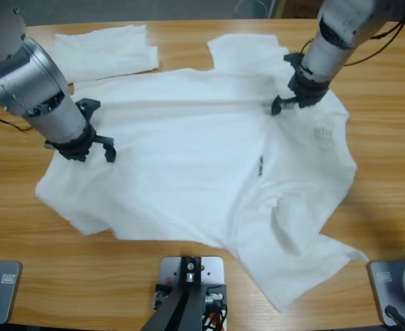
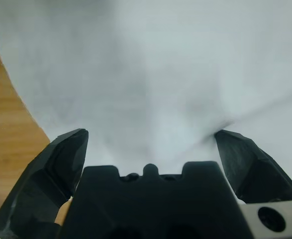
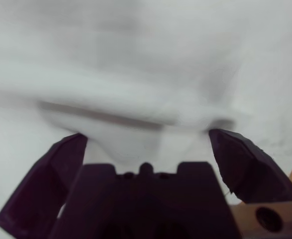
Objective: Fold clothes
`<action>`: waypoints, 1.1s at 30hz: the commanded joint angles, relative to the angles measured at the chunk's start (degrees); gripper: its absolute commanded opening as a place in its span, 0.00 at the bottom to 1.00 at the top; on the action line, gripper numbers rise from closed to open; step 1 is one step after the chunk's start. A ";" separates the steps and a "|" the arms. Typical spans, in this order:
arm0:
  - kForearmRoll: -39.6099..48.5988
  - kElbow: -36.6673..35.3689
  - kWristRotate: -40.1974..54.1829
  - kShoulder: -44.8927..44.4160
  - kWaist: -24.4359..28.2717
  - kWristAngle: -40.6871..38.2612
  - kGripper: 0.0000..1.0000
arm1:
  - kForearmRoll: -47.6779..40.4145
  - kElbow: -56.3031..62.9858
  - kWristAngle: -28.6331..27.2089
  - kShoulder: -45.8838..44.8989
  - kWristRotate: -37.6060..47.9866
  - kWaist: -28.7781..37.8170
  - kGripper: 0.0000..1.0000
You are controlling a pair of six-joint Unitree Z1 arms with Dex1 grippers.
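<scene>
A large white T-shirt (image 1: 188, 172) lies spread and rumpled over the middle of the wooden table (image 1: 23, 234). It has a small grey label (image 1: 261, 165) and faint lettering (image 1: 323, 134) near its right side. My left gripper (image 1: 99, 126) stands open over the shirt's left edge. In the left wrist view the left gripper (image 2: 150, 142) spans plain cloth (image 2: 160, 74), with bare wood (image 2: 6, 109) on the left. My right gripper (image 1: 283, 83) hangs open above a long crease near the shirt's top right. The right gripper (image 3: 146, 137) straddles a raised fold (image 3: 111, 107).
A second white garment (image 1: 105, 52) lies folded at the back left, just touching the shirt's top edge. One sleeve (image 1: 305, 276) trails toward the front right. Bare wood runs along the front edge and both ends of the table.
</scene>
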 commanded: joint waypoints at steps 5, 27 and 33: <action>1.56 -8.64 5.46 8.56 4.79 2.45 1.00 | 5.67 -13.37 0.04 9.60 -1.38 -2.45 1.00; 14.76 5.13 1.68 -23.52 5.35 -9.18 1.00 | 0.75 22.32 10.24 -39.44 5.66 0.19 1.00; 11.91 13.19 -9.23 -30.27 0.09 -15.60 1.00 | -8.16 41.86 10.15 -52.27 22.00 13.35 1.00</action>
